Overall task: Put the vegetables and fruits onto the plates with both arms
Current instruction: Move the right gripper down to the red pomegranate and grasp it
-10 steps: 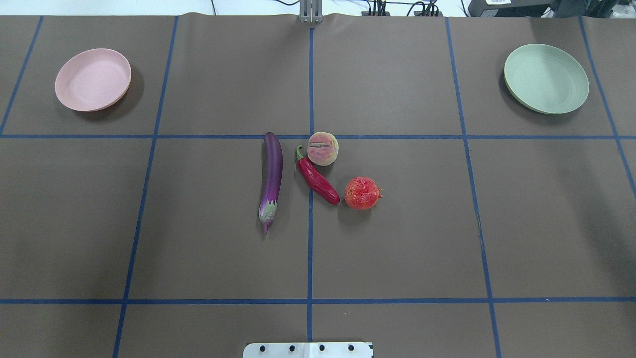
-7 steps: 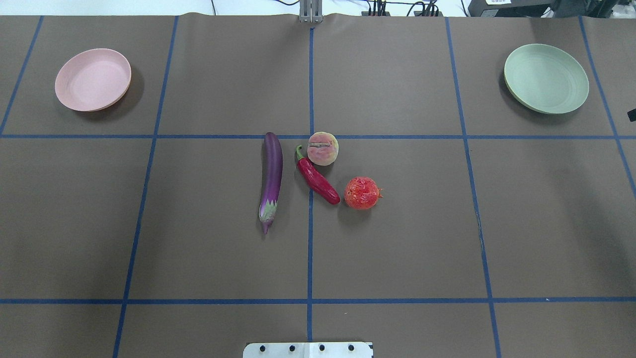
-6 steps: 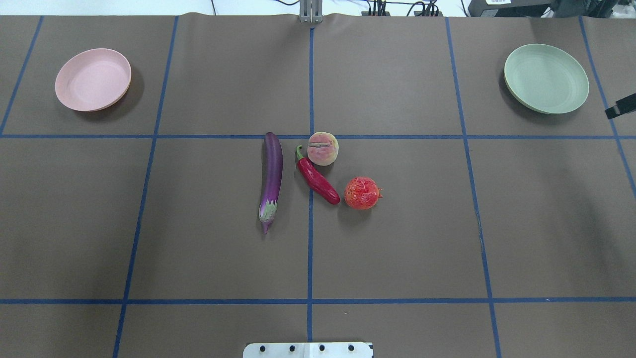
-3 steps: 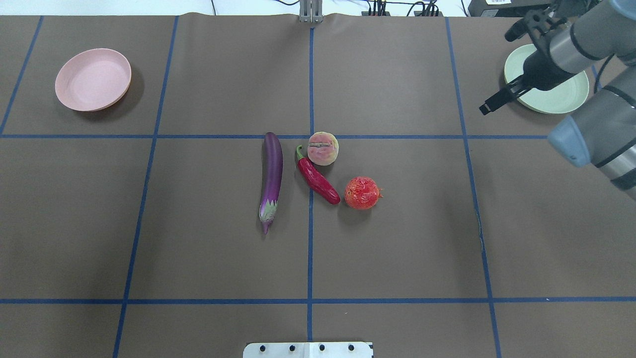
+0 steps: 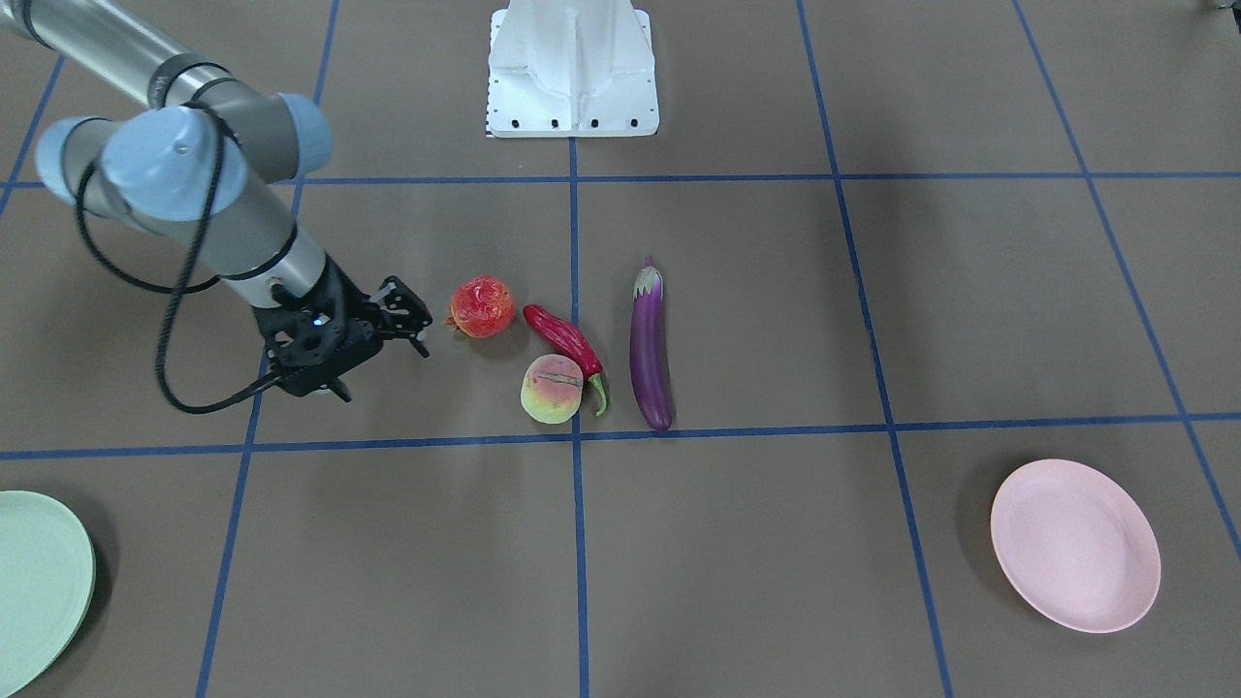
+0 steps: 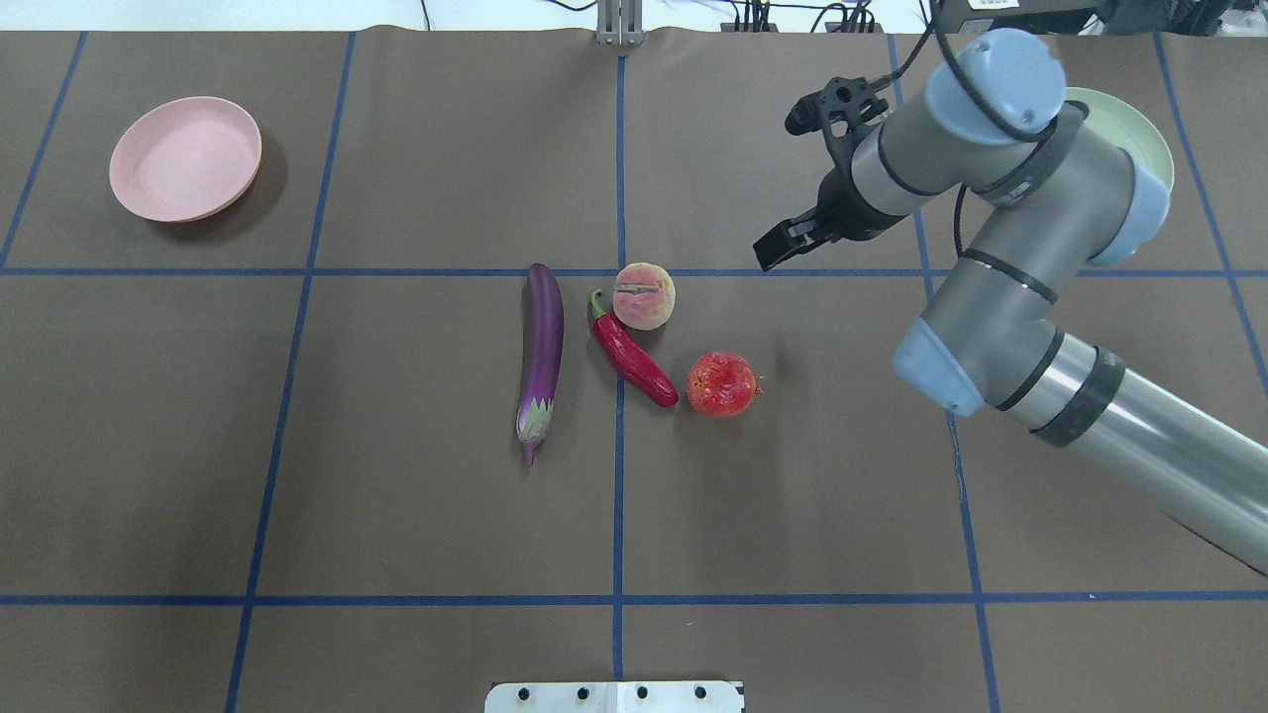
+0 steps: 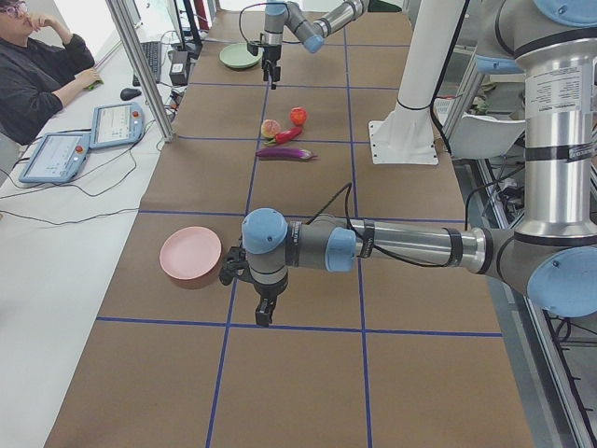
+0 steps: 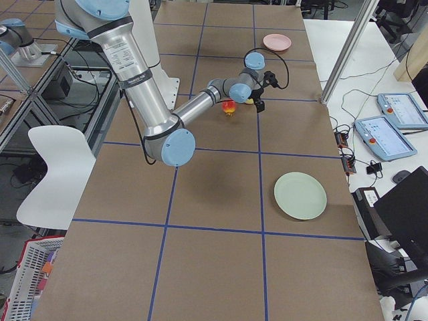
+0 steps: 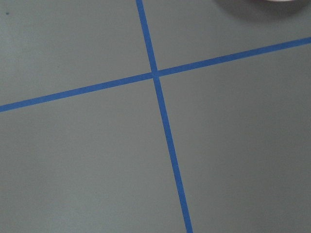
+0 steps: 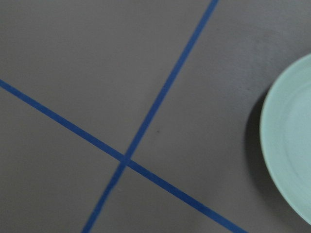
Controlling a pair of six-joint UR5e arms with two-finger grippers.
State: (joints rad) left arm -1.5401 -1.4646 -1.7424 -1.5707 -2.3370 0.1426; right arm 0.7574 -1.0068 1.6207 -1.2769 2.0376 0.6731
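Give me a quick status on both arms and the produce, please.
Right end effector empty, hovering near pomegranate. Left end effector by bare pink plate, grip unclear. Eggplant, chili, peach not yet plated; green plate bare. Nothing in the way.

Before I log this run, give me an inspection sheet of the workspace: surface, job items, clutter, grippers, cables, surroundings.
Surface: brown table with a blue tape grid.
Job's things: eggplant, chili, peach and pomegranate lie grouped mid-table; pink plate and green plate hold nothing.
Clutter: nothing seen.
Grippers: right gripper looks open and empty, raised near the pomegranate; left gripper hangs near the pink plate, state unclear.
Cables: black cable loops off the right arm, apart from the produce.
Surroundings: operator and tablets at a side desk; white chair off the table.
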